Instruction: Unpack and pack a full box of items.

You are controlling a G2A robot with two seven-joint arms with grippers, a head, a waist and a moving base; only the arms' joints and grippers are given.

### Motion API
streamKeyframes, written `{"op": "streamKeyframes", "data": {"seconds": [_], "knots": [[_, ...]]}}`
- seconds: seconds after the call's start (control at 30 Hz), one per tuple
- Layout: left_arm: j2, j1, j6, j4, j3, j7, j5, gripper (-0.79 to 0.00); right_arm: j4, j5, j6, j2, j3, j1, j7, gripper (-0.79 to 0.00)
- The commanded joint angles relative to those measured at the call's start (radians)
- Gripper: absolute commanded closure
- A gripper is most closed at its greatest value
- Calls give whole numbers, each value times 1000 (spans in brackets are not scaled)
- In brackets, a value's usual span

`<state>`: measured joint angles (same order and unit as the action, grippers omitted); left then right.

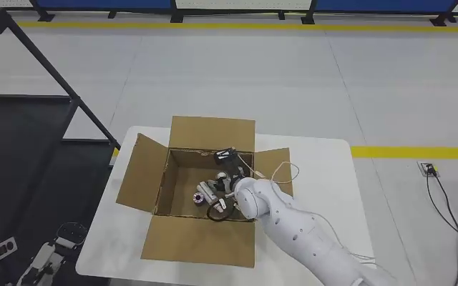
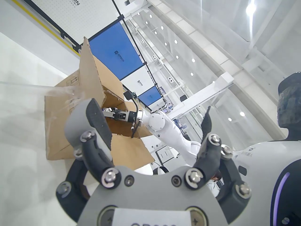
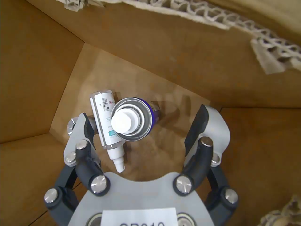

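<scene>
Spray can (image 3: 131,118) sits on the box (image 1: 200,247) floor, nozzle up, with the small bottle (image 3: 105,121) lying just beside it. Right gripper (image 3: 141,121) hangs above, jaws wide, straddling both and holding nothing; probably lined up for a top-down grab. Left gripper (image 2: 150,114) is also wide and empty, outside the box, likely keeping clear.

Matt brown corrugated cardboard box (image 3: 164,55), its torn edges rough and papery. The spray can (image 3: 138,128) has a shiny metal top and a white plastic nozzle. The bottle (image 3: 103,118) is clear glossy plastic with a paper label.
</scene>
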<state>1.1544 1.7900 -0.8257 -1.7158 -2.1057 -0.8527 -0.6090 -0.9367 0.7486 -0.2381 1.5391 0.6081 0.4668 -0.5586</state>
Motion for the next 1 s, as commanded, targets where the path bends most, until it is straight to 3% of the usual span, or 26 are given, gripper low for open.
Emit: {"op": "streamKeyframes", "data": {"seconds": [0.0,0.07,0.27,0.43,0.6,0.8,0.97], "knots": [[-2,-5,2,7,-2,-11,-9,-785,23,0,-1,10,-5,-5,6,-172],[-4,-7,2,12,-4,-20,-16,-785,42,-5,3,21,-9,-10,8,0],[-8,-16,8,23,-4,-43,-29,-785,52,-34,60,40,5,-10,37,0],[-11,-19,9,16,-5,-69,-45,-785,-38,-4,87,27,45,24,86,0],[-14,-34,26,-8,6,-78,-24,-785,-343,75,89,-30,172,147,142,0],[-19,-58,50,-49,34,-91,24,-785,-910,239,88,-126,482,482,174,0],[-21,-63,60,-112,47,-89,60,-785,-1149,257,101,-160,727,694,231,0]]}}
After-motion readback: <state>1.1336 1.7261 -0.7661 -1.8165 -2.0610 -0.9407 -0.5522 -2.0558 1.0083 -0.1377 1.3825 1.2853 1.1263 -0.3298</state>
